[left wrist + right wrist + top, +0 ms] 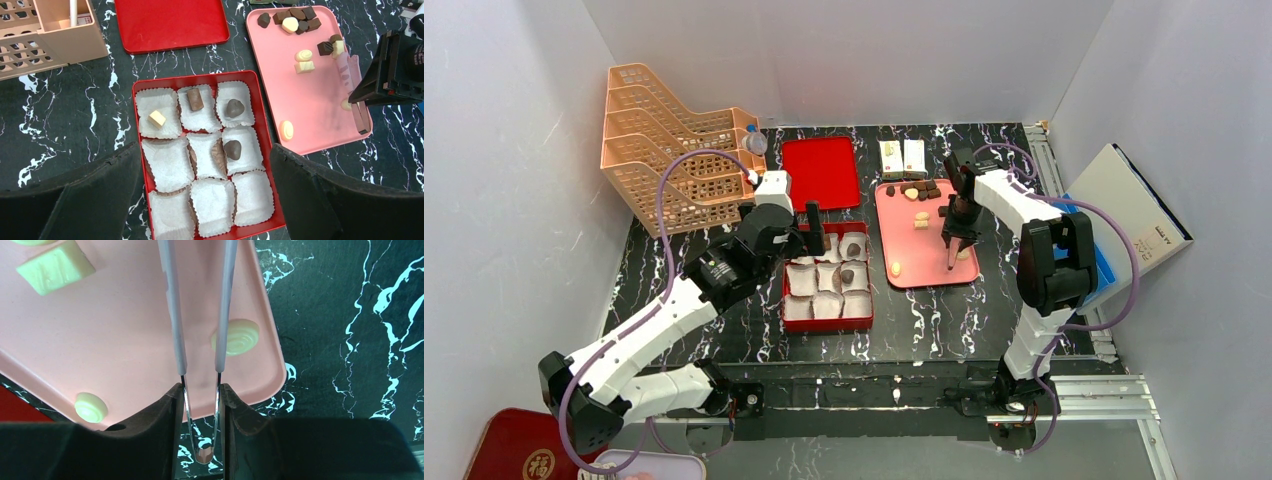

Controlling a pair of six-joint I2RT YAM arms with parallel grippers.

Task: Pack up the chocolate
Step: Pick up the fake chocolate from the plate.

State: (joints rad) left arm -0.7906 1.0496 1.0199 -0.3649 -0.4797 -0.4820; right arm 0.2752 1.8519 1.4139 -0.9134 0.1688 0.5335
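pink tray (125, 355) picking is in hand: the right gripper (200, 395), clamped on tweezers (172, 315), probably needs their tips astride the pale round chocolate (242, 337), while the left gripper (205, 170) hangs, fingers apart.

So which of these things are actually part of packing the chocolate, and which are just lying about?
In the job: the chocolate, pink tray, red box, paper cups, tongs, probably the red lid.

Just lying about: peach rack, two white cartons, bottle, stacked boxes at far right.
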